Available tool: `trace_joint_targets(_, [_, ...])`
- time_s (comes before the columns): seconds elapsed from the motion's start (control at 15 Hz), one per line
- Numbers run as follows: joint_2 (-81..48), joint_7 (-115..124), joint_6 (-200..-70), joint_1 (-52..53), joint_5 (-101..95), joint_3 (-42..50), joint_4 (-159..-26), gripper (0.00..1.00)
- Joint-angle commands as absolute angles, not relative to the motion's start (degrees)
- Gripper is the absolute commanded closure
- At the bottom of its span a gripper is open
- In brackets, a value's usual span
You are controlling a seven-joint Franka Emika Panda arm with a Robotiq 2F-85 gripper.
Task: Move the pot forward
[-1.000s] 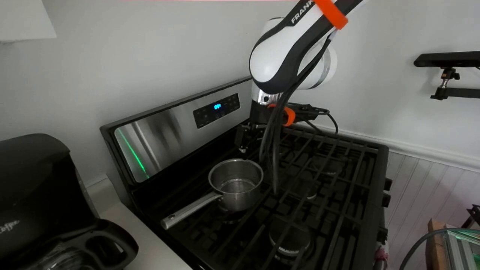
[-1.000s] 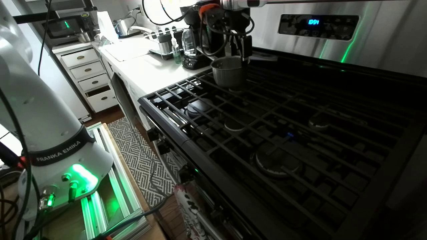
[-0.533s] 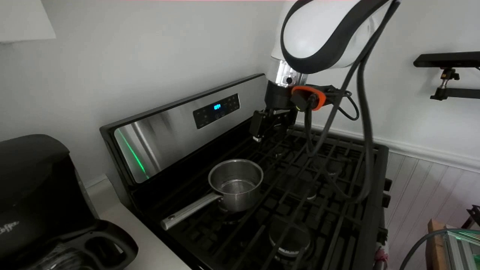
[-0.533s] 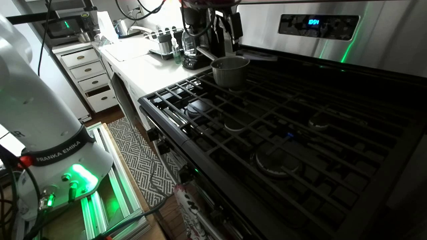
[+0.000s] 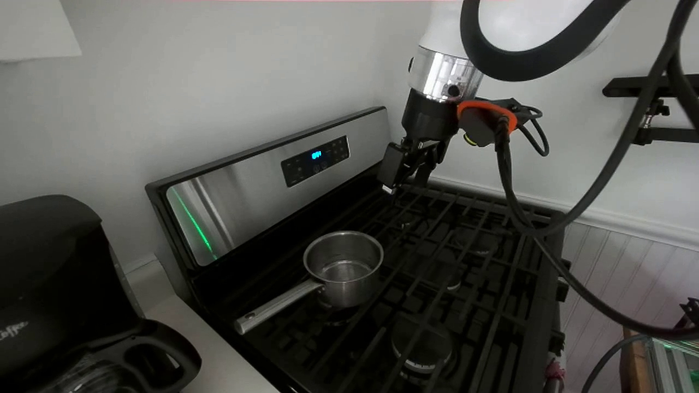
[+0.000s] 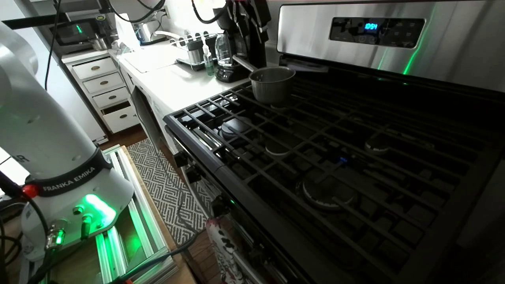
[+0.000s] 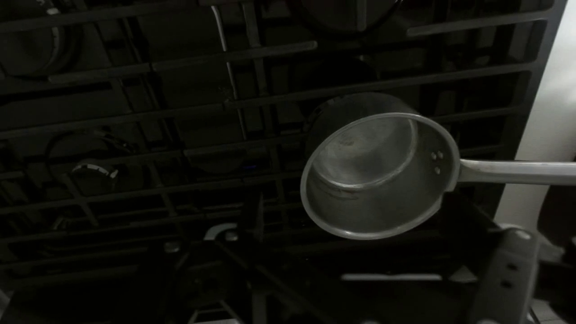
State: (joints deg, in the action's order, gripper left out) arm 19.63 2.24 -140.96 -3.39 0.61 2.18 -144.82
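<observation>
Remotely, I hold the fingers [image 5: 391, 164] apart and clear of the pot [image 5: 344, 273], which stands lower and nearer the coffee maker [image 5: 57, 273]; its long handle [image 5: 279, 306] points that way too, so I'd likely arrive opposite it.

The shiny steel pot [image 5: 345, 268], 3 rivets [image 7: 434, 155] at its long handle [image 5: 278, 307], stands upright on the grate [image 7: 477, 24].
</observation>
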Motion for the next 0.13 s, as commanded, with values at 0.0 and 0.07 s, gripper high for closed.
trace_joint_targets(0.0, [20.2,2.2,-140.8,-3.3,0.6,2.1,-145.1,0.0])
trace_joint_targets(0.07, [20.5,2.2,-140.8,-3.3,0.6,2.1,-145.4,0.0])
